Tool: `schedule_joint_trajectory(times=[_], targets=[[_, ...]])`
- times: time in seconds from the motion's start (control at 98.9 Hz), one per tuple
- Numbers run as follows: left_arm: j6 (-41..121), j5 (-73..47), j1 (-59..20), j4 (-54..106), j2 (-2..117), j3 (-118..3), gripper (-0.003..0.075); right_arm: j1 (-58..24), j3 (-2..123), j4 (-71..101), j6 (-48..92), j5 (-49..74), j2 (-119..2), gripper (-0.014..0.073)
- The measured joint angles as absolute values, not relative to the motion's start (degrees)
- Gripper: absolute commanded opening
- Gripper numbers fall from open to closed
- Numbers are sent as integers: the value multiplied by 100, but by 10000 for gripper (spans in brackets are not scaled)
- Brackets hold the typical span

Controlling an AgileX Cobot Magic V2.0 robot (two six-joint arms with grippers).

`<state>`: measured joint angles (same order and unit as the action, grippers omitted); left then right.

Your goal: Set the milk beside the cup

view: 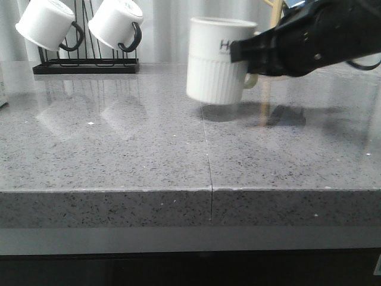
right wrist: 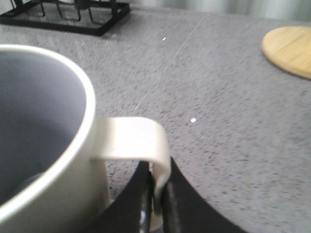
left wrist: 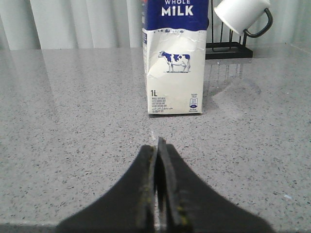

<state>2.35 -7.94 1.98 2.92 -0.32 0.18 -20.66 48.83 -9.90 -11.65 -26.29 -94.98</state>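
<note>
The cup, a large cream-white ribbed mug with black letters, is at the back centre-right of the grey counter. It looks blurred and just off the surface, with a shadow under it. My right gripper is shut on its handle. In the right wrist view the cup shows its grey inside, and the gripper pinches the handle. The milk, a carton with a blue top and a cow picture, stands upright in the left wrist view, apart from my left gripper, which is shut and empty.
A black rack at the back left holds two smaller white mugs with black handles; one mug shows behind the milk. The round wooden base of a mug stand lies beyond the cup. A thin wooden post stands behind the right arm.
</note>
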Motion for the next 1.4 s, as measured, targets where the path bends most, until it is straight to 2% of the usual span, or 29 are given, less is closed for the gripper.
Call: schedule_joint_trajectory(times=[0.091,0.263,0.354,0.465,0.657,0.829,0.93,1.395], targets=[[235,-794,198,292,-32,18,-21,-2149,4984,-990,-1157,-2629,-9721,-6],[235,-794,198,292,-32,18,-21,-2184,5021,-1001,-1157,-2629,-9855,265],[235,-794,198,292,-32,18,-21,-2184,5021,-1001,-1157,-2582,-9855,314],[235,-794,198,292,-32,18,-21,-2184,4929,-1001,-1157,-2510,-9787,276],[235,-794,198,292,-32,18,-21,-2184,4185,-1001,-1157,-2528,-9133,151],[235,-794,198,292,-32,18,-21,-2184,3396,-1001,-1157,-2411,-8122,6],[235,-794,198,292,-32,18,-21,-2184,3011,-1001,-1157,-1923,-7376,-46],[235,-794,198,292,-32,18,-21,-2184,1835,-1001,-1413,96,-3581,-60]])
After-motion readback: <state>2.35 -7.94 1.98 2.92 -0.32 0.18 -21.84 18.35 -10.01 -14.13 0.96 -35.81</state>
